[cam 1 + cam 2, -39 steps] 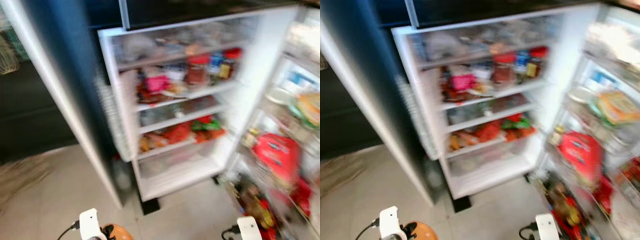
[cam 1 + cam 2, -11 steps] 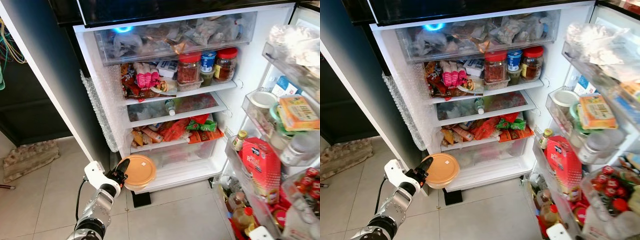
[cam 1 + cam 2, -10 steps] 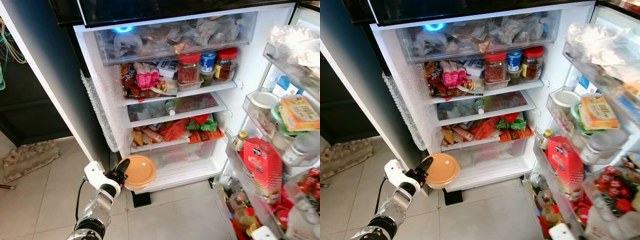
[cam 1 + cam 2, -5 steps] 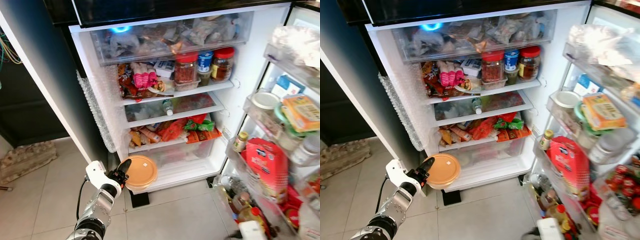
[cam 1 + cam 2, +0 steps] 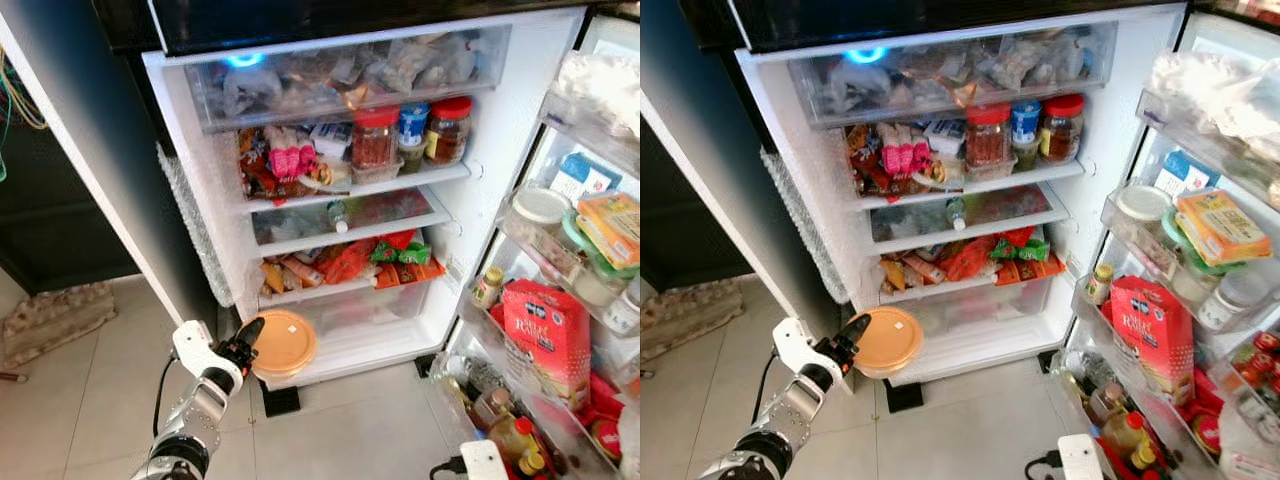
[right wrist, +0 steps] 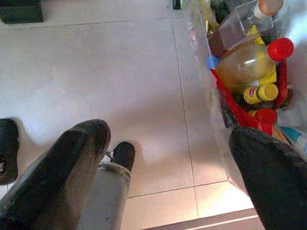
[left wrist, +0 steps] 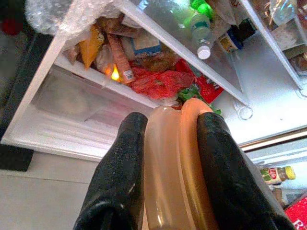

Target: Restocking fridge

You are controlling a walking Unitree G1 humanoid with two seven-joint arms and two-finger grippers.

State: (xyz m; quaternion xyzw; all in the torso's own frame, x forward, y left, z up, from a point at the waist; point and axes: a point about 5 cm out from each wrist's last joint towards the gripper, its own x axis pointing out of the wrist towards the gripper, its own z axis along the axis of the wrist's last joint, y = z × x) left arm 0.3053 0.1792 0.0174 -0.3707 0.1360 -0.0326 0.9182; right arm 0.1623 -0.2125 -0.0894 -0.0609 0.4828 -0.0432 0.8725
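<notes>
**One tub heading for a packed fridge**

The open fridge [image 5: 500, 200] is showing one clear drawer up top, stuffed with bags. Below it, three jars [image 5: 412, 130] are standing at two o'clock beside packets. One red box [image 5: 545, 335] is sitting in the door rack. The left gripper [image 5: 248, 352] is clamping one lidded orange container [image 5: 283, 343] at seven o'clock, just before the bottom ledge. The right gripper [image 6: 168, 167] is hanging spread wide over floor tiles [image 6: 120, 72].
</notes>
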